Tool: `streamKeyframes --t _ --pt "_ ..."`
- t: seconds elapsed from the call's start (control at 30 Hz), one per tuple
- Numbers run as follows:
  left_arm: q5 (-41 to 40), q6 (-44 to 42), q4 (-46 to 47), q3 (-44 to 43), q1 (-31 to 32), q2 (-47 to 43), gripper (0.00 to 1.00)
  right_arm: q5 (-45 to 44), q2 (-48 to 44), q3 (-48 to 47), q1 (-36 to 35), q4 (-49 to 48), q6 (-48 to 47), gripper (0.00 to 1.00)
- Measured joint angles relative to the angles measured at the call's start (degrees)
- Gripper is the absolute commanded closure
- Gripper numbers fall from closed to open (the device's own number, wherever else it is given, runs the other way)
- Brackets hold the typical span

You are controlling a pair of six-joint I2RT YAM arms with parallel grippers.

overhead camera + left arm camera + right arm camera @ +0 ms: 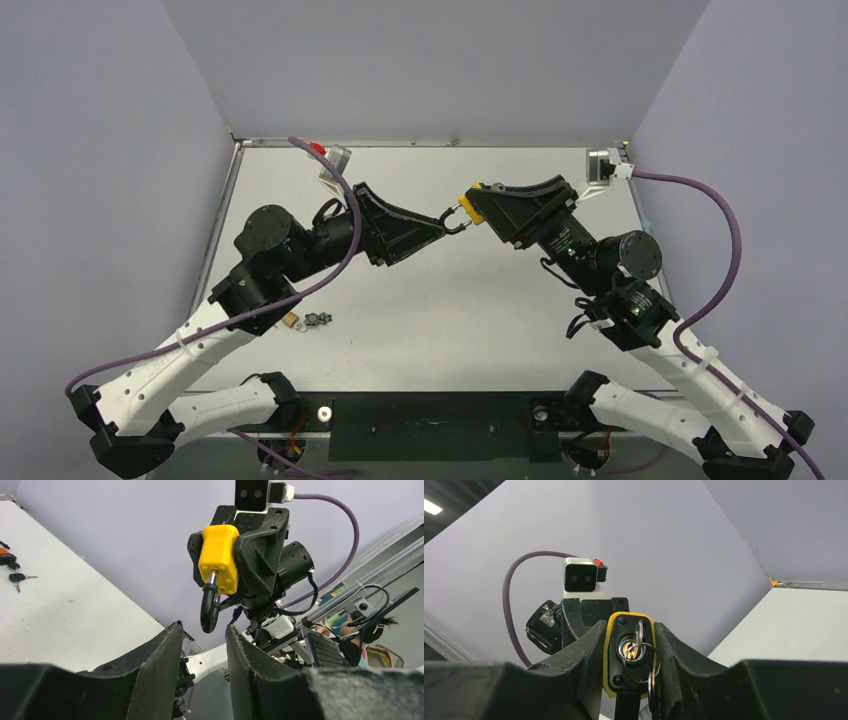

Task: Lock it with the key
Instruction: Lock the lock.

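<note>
My right gripper (630,624) is shut on a yellow padlock (609,645), held in mid-air above the table's middle. Its black end plate faces the right wrist camera, with a key (639,631) standing in the keyhole and metal rings (650,666) hanging from it. In the left wrist view the padlock (218,555) points its black shackle (210,607) at my left gripper (204,626). That gripper is open, and the shackle's bend sits at the mouth of its fingers with a gap on each side. From above, the left gripper (443,216) and the shackle (458,222) meet tip to tip.
A second dark-headed key (318,319) and a small orange-and-white object (291,322) lie on the white table (430,320) under the left arm; that key (17,577) also shows at the far left of the left wrist view. Purple-grey walls enclose the table.
</note>
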State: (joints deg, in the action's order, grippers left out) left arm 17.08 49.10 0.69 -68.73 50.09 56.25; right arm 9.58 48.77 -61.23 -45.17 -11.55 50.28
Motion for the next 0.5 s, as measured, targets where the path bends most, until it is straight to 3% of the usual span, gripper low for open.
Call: streamKeyframes --t 0.5 --pt "3.67 4.33 3.50 0.02 -1.44 2.12 0.73 -2.45 1.05 -0.20 -1.42 0.00 -2.10 1.00"
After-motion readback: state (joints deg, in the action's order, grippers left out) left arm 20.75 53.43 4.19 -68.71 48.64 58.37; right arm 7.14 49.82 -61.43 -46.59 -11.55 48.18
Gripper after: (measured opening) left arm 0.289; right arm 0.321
